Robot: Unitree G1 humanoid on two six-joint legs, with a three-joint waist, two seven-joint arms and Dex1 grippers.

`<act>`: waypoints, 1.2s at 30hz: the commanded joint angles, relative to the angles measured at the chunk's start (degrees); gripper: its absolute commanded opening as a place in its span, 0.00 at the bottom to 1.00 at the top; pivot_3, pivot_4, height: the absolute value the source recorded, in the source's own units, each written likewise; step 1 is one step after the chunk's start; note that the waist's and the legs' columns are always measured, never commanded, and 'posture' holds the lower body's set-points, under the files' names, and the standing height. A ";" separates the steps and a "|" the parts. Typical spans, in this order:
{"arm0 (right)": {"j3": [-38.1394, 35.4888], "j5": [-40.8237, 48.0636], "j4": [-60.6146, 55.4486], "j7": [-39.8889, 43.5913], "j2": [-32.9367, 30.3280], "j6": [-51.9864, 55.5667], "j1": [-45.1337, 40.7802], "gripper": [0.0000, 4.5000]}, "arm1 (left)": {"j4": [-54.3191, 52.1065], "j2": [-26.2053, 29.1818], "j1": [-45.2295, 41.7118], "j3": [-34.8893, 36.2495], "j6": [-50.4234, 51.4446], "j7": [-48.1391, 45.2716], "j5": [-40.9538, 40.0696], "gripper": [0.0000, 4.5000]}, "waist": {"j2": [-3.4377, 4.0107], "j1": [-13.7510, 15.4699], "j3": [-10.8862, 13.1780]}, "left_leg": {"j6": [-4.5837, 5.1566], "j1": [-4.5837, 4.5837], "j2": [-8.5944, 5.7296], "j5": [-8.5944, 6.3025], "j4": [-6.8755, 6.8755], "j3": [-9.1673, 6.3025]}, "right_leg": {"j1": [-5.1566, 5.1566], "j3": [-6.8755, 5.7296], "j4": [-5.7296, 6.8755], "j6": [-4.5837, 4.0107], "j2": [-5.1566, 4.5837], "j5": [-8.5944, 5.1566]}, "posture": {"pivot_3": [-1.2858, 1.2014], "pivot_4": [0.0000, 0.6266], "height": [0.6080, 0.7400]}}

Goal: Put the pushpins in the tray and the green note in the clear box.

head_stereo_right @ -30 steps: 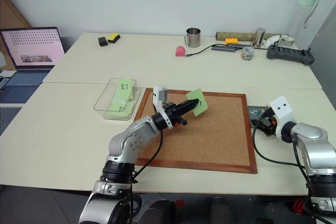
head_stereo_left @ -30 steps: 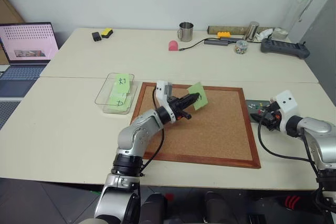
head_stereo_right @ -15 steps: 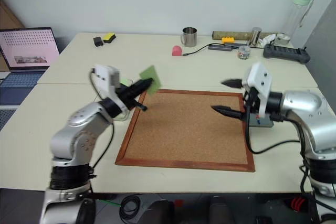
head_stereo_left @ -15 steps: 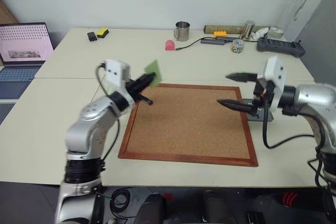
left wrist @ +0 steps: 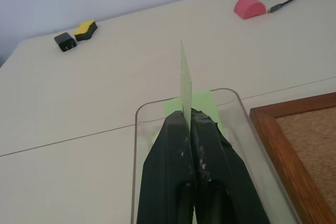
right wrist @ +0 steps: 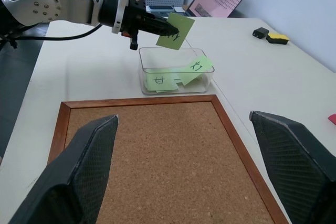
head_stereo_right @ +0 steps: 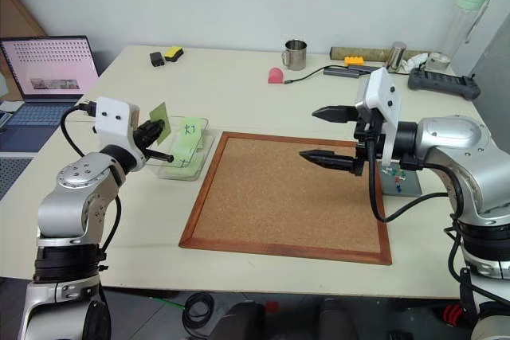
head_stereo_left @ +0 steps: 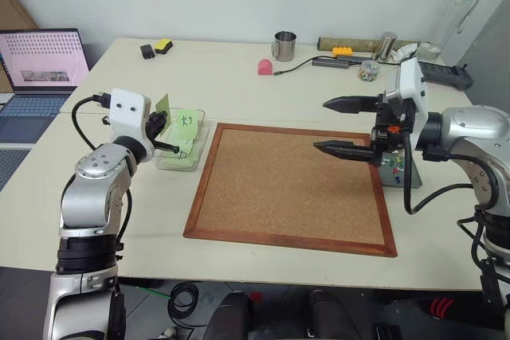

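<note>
The green note (right wrist: 175,31) stands on edge, pinched in the left claw (head_stereo_left: 162,123), whose fingers are clamped on it just above the clear box (head_stereo_left: 158,158) at about nine o'clock from the corkboard (head_stereo_left: 291,189). Other green notes (right wrist: 195,66) lie in that box. Over the board's three o'clock edge hangs the right claw (head_stereo_left: 344,127), fingers wide apart and holding nothing, near the tray (head_stereo_left: 398,172) on the table (head_stereo_left: 239,93).
</note>
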 commanded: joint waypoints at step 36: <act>-19.23 -13.33 15.55 14.31 -24.44 -21.96 32.83 0.95 | 2.75 32.33 31.01 18.80 -14.82 -46.24 -3.19 0.76 | -0.03 -0.21 0.07 | 0.10 -0.06 0.25 -0.05 -0.06 1.12 | -0.43 0.49 -0.02 -0.09 0.02 0.15 | 0.52 0.24 1.00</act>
